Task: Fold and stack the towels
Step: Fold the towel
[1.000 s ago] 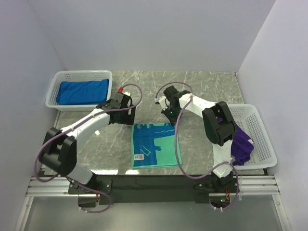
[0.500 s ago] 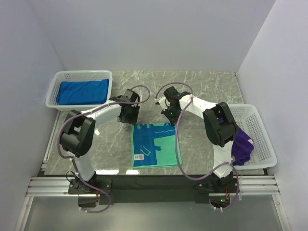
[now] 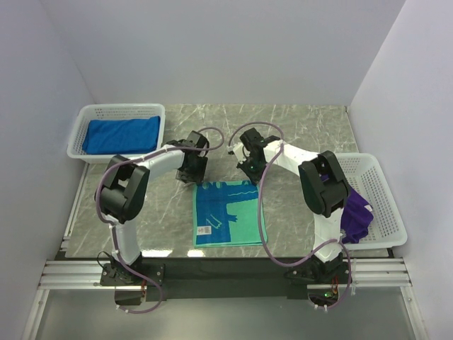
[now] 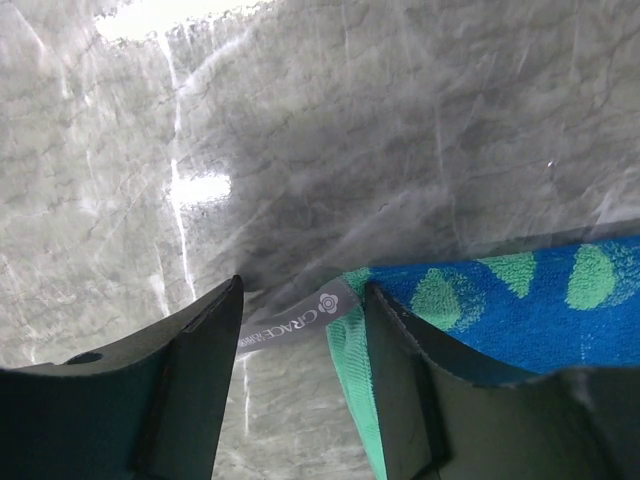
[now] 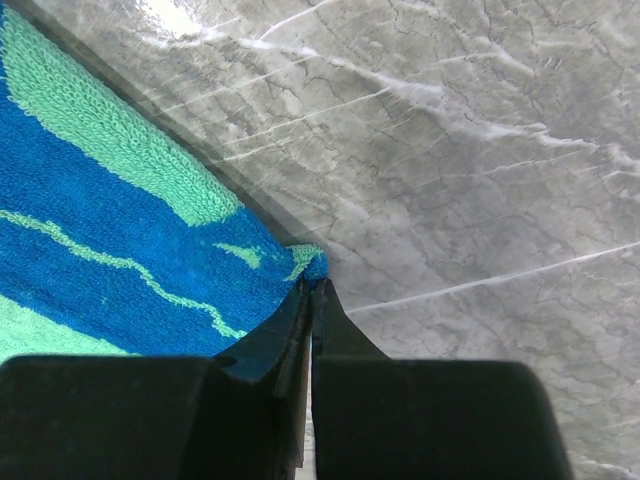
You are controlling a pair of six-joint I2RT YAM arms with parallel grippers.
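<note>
A teal-and-blue patterned towel (image 3: pixel 228 214) lies flat on the marble table. My left gripper (image 3: pixel 195 174) is open at its far left corner; in the left wrist view the gripper (image 4: pixel 300 330) straddles the corner's grey label (image 4: pixel 296 318) and green edge. My right gripper (image 3: pixel 249 173) is shut on the far right corner of the towel (image 5: pixel 150 240), pinched at its tips (image 5: pixel 312 288). A royal blue towel (image 3: pixel 120 133) lies folded in the left basket. A purple towel (image 3: pixel 355 212) hangs crumpled in the right basket.
A white mesh basket (image 3: pixel 79 134) stands at the far left, another white mesh basket (image 3: pixel 386 195) at the right edge. Grey walls close in the table on three sides.
My left arm has swung right and its gripper has come to the towel's far left corner. The right gripper has stayed at the far right corner.
</note>
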